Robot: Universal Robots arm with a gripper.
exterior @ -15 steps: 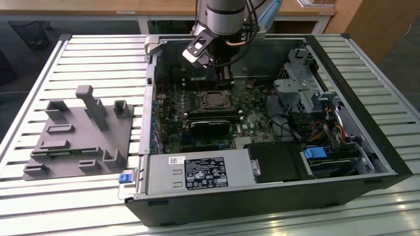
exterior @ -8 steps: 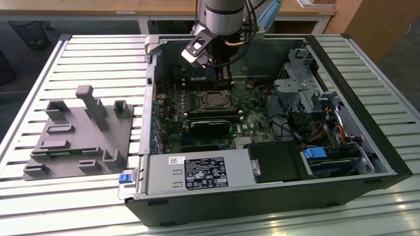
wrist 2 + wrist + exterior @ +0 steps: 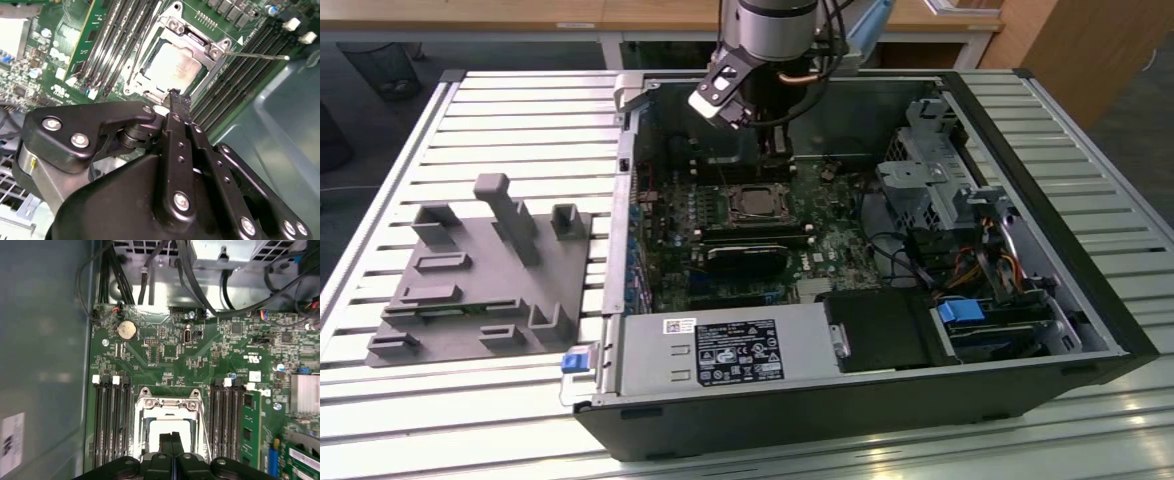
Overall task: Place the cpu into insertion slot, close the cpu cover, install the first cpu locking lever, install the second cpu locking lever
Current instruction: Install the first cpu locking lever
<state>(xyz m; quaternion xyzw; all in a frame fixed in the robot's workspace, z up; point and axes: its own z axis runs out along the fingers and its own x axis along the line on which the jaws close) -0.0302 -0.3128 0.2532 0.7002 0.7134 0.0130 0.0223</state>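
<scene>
The pincer (image 3: 174, 96) is pressed together and pinches nothing. In the second wrist view its tips hang just above the edge of the slot (image 3: 131, 90), on the green board (image 3: 165, 362) inside the open case (image 3: 854, 420) on the tabletop (image 3: 480, 120). The cpu (image 3: 176, 67) lies flat in the slot. The cover (image 3: 192, 39) lies down around it, and the silver top shows through its window. One thin lever (image 3: 255, 56) sticks out over the memory slots (image 3: 240, 77).

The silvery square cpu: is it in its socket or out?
In. The cpu lies flat inside the silver-rimmed square insertion slot.
</scene>
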